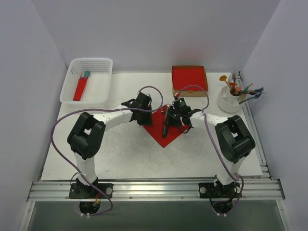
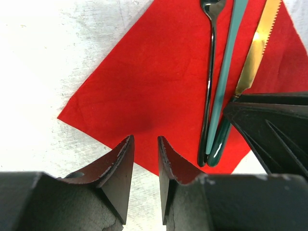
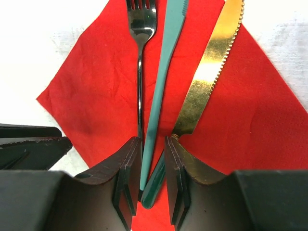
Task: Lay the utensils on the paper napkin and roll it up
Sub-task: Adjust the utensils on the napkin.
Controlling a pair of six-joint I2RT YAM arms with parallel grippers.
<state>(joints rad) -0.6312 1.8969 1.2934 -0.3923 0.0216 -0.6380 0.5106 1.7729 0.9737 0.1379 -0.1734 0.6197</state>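
**Sizing up the roll with the cutlery laid on the napkin**

I see the utensils (image 3: 164, 72) lying on the paper napkin (image 3: 91, 96), which sits as a diamond in the middle of the white counter (image 2: 48, 48). There are three pieces side by side: a dark fork (image 3: 140, 29), a teal piece (image 3: 173, 29) and a gold knife (image 3: 207, 72).

In the right wrist view their long axes run straight up the frame, away from the right tool (image 3: 153, 140) and along the napkin's diagonal. That tool straddles the near end of the teal handle, with the fork's handle against its left finger. Its jaws are drawn close about the handle, but I cannot tell whether they are pinching it.

The left tool (image 2: 145, 139) hovers over the napkin's lower-left edge in its own view. Its jaws show a narrow gap with nothing in it. From there the cutlery lies to the right of the frame, parallel to the fingers.

I judge that this relation decides the next move. The roll has to travel across the handles, not along them, and the left arm is the nearer one to a free edge.

From above, both arms reach in from the lower corners with raised elbows and wrists tipped down. The tools sit just beside each other over the napkin's upper half.
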